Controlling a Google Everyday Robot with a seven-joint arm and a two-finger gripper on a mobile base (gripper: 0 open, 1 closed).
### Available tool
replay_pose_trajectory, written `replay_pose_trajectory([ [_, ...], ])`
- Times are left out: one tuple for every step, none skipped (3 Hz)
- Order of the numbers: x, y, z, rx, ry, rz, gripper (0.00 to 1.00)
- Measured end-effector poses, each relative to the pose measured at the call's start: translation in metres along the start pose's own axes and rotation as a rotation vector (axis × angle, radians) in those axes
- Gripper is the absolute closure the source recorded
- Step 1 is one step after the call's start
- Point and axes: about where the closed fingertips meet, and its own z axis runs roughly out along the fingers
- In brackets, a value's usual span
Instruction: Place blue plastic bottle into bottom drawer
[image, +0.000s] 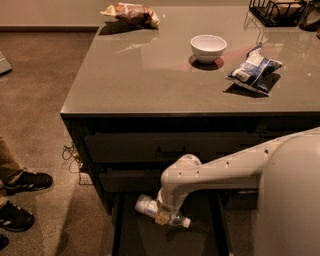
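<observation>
The hand (162, 215) was closed around the middle of the blue plastic bottle (148, 206), which lay crosswise, white cap to the right and slightly lower, over the open bottom drawer (145, 241), so release looked to lie straight down.

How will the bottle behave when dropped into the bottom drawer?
Held sideways by the gripper over the bottom drawer, the round bottle would probably roll on its flat floor. Small, clear plastic: likely light, easily dented.
</observation>
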Motion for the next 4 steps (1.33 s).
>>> replay_pose_trajectory([
  [0.017, -0.013, 0.047, 0.012, -0.029, -0.029, 1.0],
  [0.019, -0.014, 0.052, 0.012, -0.026, -0.027, 1.0],
  [0.028, -0.027, 0.078, 0.033, -0.044, -0.064, 1.0],
  [0.042, -0.049, 0.118, 0.063, -0.092, -0.109, 1.0],
])
